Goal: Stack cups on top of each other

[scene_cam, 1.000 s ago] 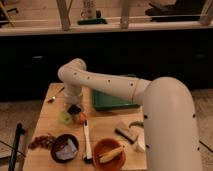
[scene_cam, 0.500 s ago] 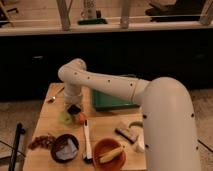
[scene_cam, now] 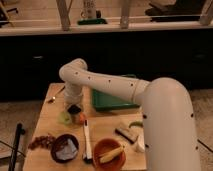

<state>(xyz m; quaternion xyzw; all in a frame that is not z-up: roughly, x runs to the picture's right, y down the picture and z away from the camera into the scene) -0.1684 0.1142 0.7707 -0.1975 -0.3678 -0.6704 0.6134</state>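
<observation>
A small translucent light-green cup (scene_cam: 65,118) stands on the wooden table (scene_cam: 50,125), left of centre. My gripper (scene_cam: 75,108) hangs from the white arm, pointing down, just right of and slightly above the green cup. A small dark shape sits at the gripper's tip; I cannot tell whether it is the steel cup or part of the gripper. No steel cup is otherwise visible. A small orange object (scene_cam: 81,118) lies right beside the green cup.
A green tray (scene_cam: 112,101) sits at the back right. A dark bowl (scene_cam: 65,148) and an orange bowl (scene_cam: 108,153) stand at the front. A white-handled utensil (scene_cam: 86,137), a brush (scene_cam: 127,133), a spoon (scene_cam: 55,96) and red scraps (scene_cam: 42,142) lie around.
</observation>
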